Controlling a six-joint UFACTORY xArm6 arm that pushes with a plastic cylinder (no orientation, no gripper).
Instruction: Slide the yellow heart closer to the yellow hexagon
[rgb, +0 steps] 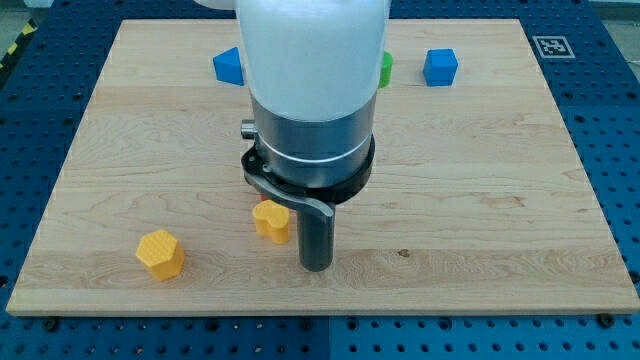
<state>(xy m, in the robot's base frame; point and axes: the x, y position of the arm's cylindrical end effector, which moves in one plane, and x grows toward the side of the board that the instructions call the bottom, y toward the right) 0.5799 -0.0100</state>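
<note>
My tip (316, 266): bare rod end, holding nothing, on the board.
Yellow heart (271, 221): just off the tip's left, slightly above.
Yellow hexagon (160, 254): well left of it.

My tip (316, 266) stands just right of the heart (270, 221), hexagon (160, 254) farther left.

Bare board (480, 190) between the yellow heart (270, 221) and yellow hexagon (160, 253), nothing blocking there. My tip (316, 266) sits just right of the heart, maybe touching, hard to tell.
</note>
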